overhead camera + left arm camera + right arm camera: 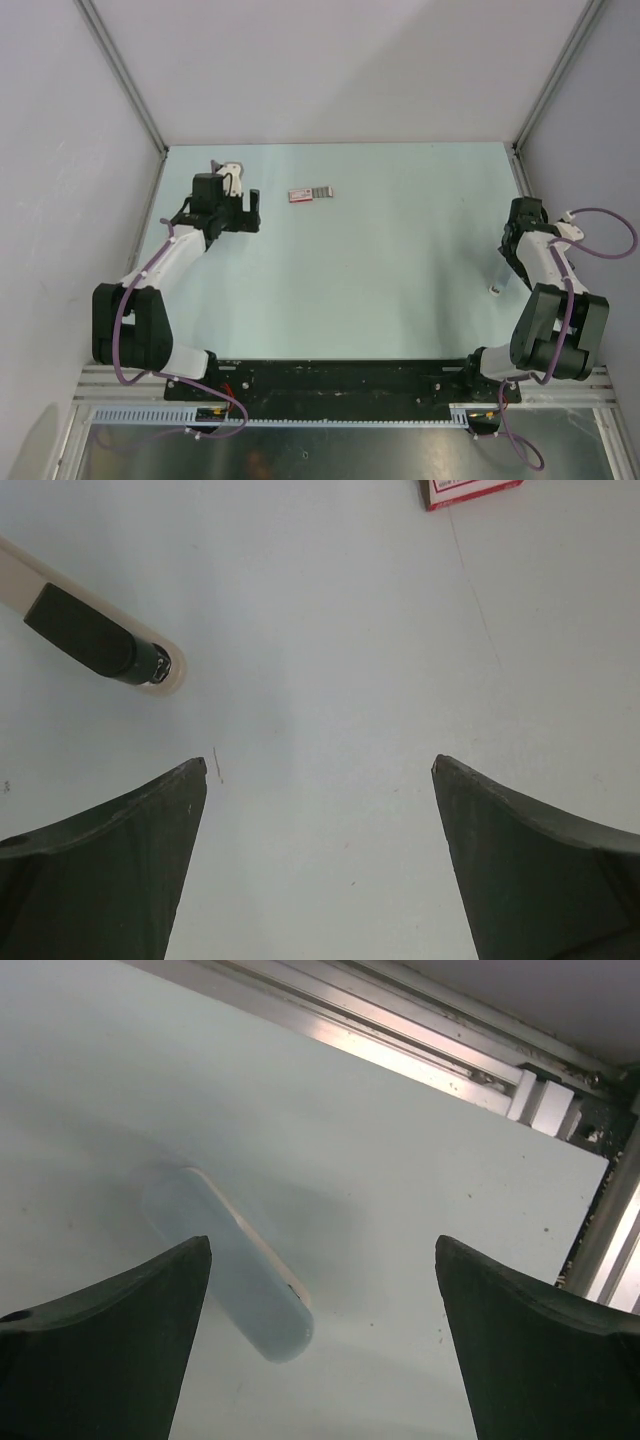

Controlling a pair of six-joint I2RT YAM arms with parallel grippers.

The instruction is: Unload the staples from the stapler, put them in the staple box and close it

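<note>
small red box lies near stapler; contents unclear.

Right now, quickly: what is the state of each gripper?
Left gripper: jaws open, holding nothing.
Right gripper: jaws open, holding nothing.

Before our left gripper, fingers spread wide, the table lies bare. The stapler blocks the far left and a red-and-white box the far right. Within our right gripper, equally spread, a pale oblong piece crowds the left fingertip.
</note>
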